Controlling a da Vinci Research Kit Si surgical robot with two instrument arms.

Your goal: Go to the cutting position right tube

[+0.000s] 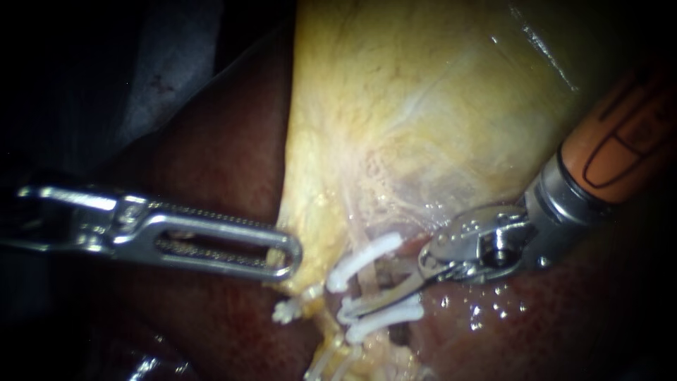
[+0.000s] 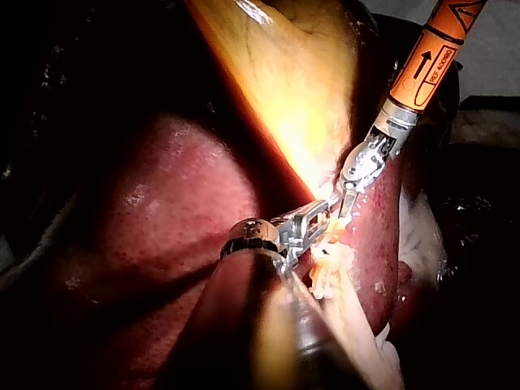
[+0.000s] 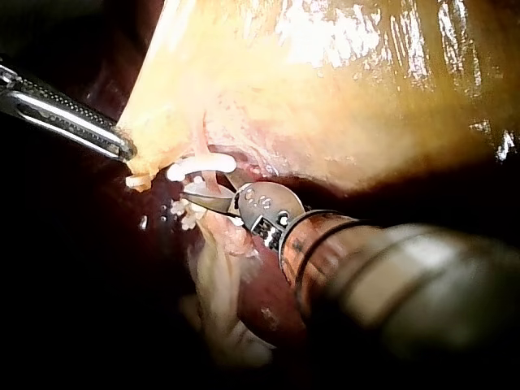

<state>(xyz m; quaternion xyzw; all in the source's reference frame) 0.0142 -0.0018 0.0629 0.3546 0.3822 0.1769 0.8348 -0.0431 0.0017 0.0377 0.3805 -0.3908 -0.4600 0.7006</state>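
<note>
The yellow gallbladder [image 1: 423, 106] hangs down the middle of the endoscope view and narrows to a pale tube [image 1: 368, 281]. White clips cross this tube: one above [image 1: 363, 259] and two below [image 1: 384, 321]. My right instrument [image 1: 356, 305], on an orange shaft from the upper right, has thin blades. They stand slightly open in the gap between the upper and lower clips, against the tube. From the left, my left instrument [image 1: 289, 257] is shut on the gallbladder's lower left edge. The right wrist view shows the blades [image 3: 195, 195] beside a clip [image 3: 199, 166].
Dark red liver [image 1: 211, 176] lies left of the gallbladder and below the right instrument [image 1: 536, 324]. A small white clip end [image 1: 285, 310] sticks out under the left instrument's tip. Pale strands [image 1: 331, 360] trail down from the clipped tube.
</note>
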